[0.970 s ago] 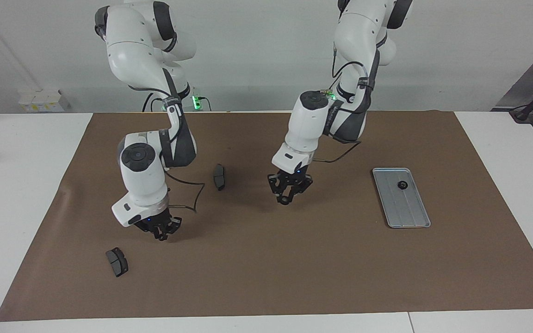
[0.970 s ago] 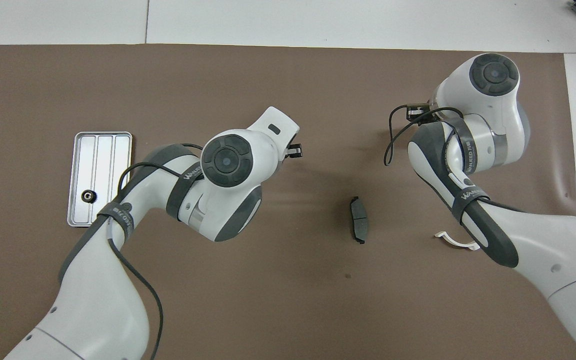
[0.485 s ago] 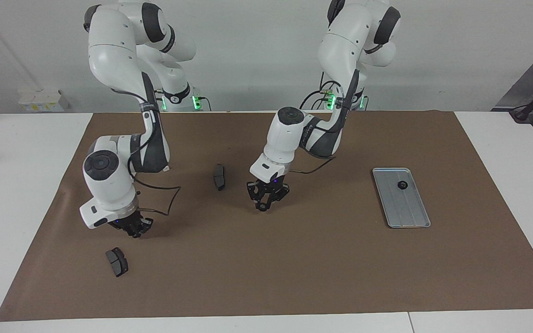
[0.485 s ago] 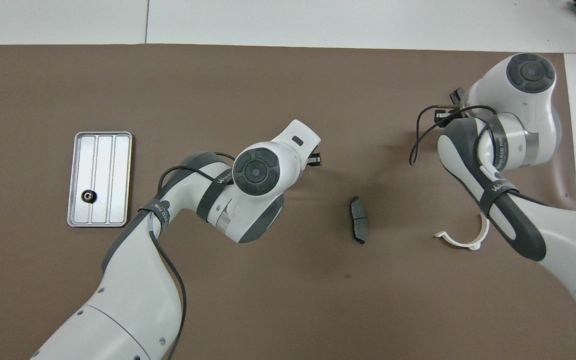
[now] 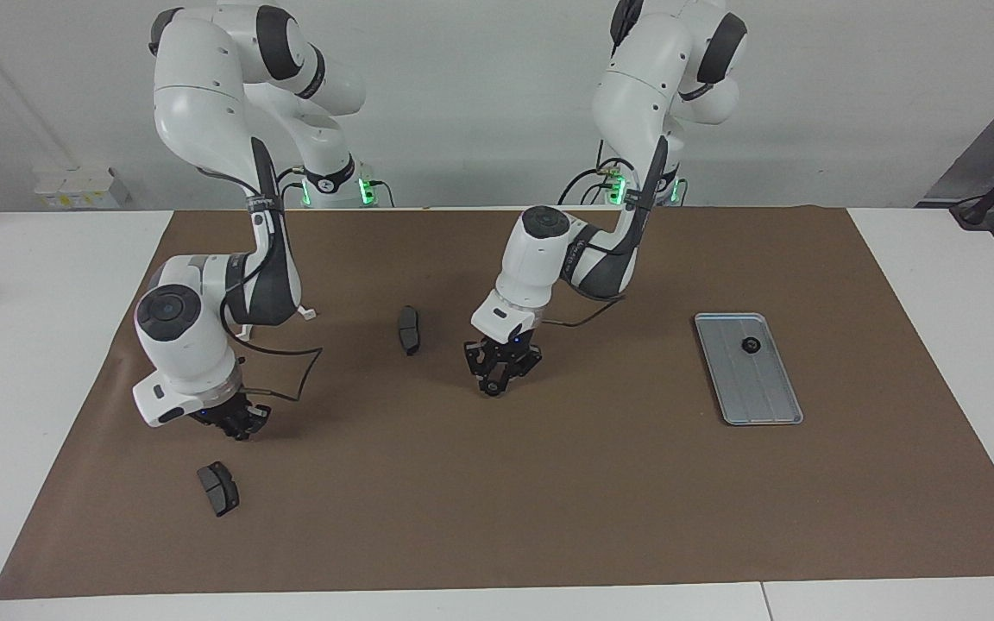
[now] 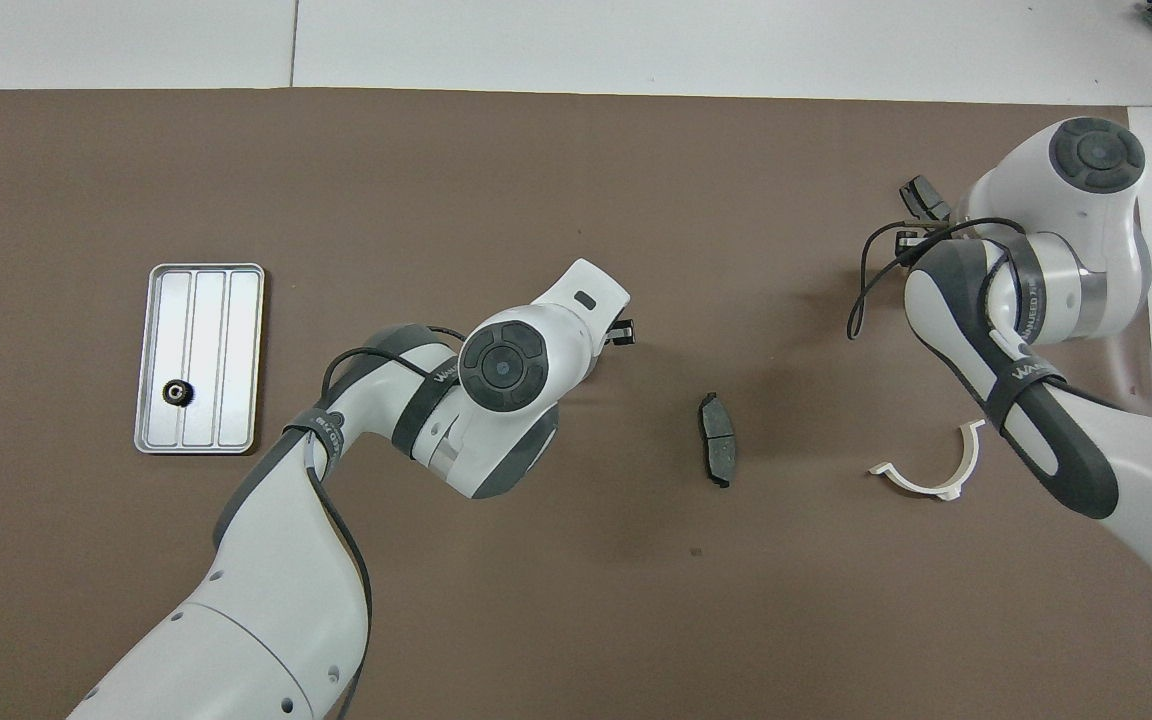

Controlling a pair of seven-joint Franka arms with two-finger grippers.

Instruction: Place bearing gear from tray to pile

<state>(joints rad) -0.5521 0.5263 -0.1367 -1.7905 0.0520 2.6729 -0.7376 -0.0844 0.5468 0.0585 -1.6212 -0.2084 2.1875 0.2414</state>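
Over bare mat, left tool point(image 5: 494, 385) empty, opening unclear.

Tray point(image 5: 760, 392): at the left arm's side, one black gear point(image 5: 750, 346) on it.
Left gripper point(image 5: 495, 385): low over mid-mat.
Right gripper point(image 5: 235, 429): beside the squat brake pad point(image 5: 218, 488).
Curved pad point(image 5: 409, 329): between the arms.

Facing cam high, looks at robots; overhead cam looks steeply down; both share brown mat point(image 5: 497, 500).
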